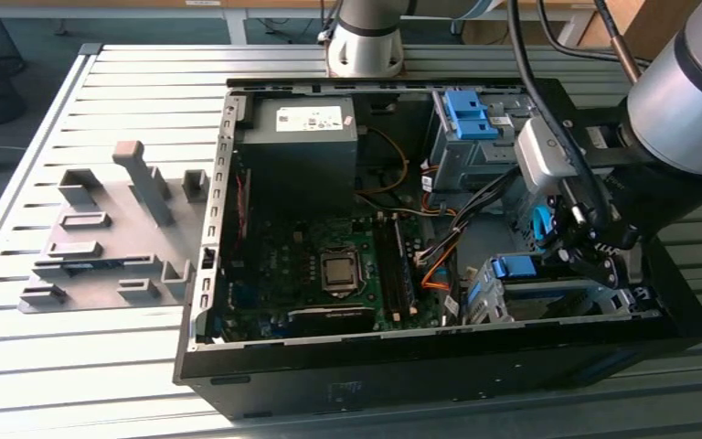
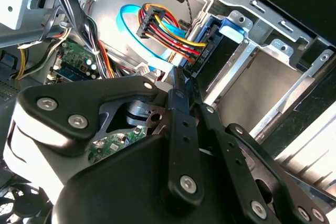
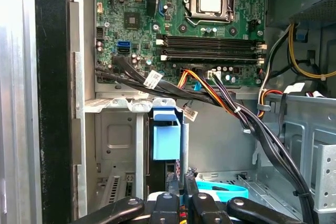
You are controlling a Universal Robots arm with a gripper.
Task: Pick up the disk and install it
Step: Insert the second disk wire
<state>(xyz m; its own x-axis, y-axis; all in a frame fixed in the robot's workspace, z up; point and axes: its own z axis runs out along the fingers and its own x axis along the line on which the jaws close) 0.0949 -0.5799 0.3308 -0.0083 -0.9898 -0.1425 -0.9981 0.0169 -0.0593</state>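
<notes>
While the black linkage gripper (image 1: 583, 240) is working inside the open black computer case (image 1: 449, 366), bundled cables (image 3: 247, 119) are crowding the silver drive cage (image 2: 252, 77). Snagging looks likely; the jaws are standing nearly closed.

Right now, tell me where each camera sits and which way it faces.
Exterior view: off the arm, above the table, looking down into the open computer case; the arm and gripper show.
First wrist view: on the wrist, looking along the gripper at the motherboard and drive cage.
Second wrist view: on the wrist, close behind the gripper's linkage, facing the cage.
All three share the blue tab.
</notes>
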